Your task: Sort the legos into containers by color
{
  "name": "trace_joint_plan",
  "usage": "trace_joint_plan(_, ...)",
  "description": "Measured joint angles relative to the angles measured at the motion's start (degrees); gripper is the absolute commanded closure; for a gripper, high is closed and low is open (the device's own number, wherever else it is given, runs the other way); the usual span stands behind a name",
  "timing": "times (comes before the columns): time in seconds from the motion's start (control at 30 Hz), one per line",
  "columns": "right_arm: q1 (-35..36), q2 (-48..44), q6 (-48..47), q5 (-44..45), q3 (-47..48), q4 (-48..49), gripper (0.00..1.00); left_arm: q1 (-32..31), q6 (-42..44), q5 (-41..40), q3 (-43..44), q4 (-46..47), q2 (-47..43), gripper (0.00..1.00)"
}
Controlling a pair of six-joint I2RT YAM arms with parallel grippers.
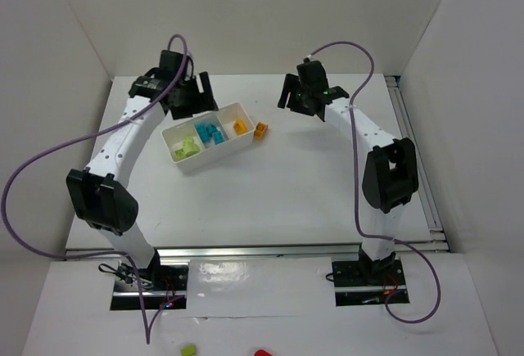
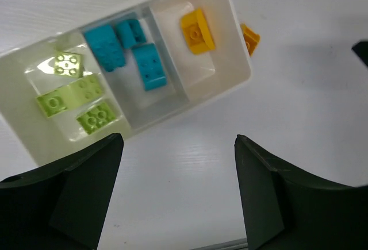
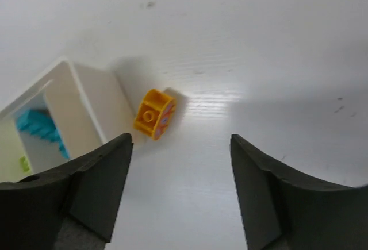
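The white three-compartment tray (image 1: 219, 152) sits at the back left of the table; its wall also shows in the left wrist view (image 2: 190, 107) and the right wrist view (image 3: 100, 109). Lime green bricks (image 2: 75, 97) fill one end compartment, cyan bricks (image 2: 132, 49) the middle, and one orange brick (image 2: 197, 30) the other end. Another orange brick (image 3: 154, 114) lies on the table just outside the tray's orange end (image 1: 260, 131). My left gripper (image 2: 178, 164) hangs open and empty above the table beside the tray. My right gripper (image 3: 181, 164) is open and empty, near the loose orange brick.
White walls enclose the table on three sides. A metal rail (image 1: 417, 159) runs along the right edge. A green piece (image 1: 189, 349) and a red piece (image 1: 262, 353) lie in front of the arm bases, off the table.
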Motion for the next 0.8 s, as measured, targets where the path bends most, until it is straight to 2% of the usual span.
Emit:
trace_joint_plan(0.07,-1.9,0.9,0.3,1.6,0.2,0.1,0.13,-3.1,0.4,0.3,0.3,-0.1,2.1,0.12)
trace_joint_plan(0.17,-3.3,6.3,0.3,3.2,5.3,-0.7,0.05,-5.9,1.5,0.3,1.7,-0.4,4.0,0.12)
trace_joint_plan(0.37,-4.2,22.8,-0.1,5.8,21.7,-0.3,0.04,-7.7,2.9,0.2,5.5,-0.3,4.3,0.12)
trace_joint_plan(0.6,-5.4,39.6,0.4,8.8,40.6,0.0,0.05,-9.0,3.4,0.2,5.9,-0.3,4.3,0.12)
trace_joint_plan(0.8,-6.3,45.4,1.5,11.4,44.6,3.1,0.05,-9.3,4.5,-0.1,5.9,-0.8,4.4,0.12)
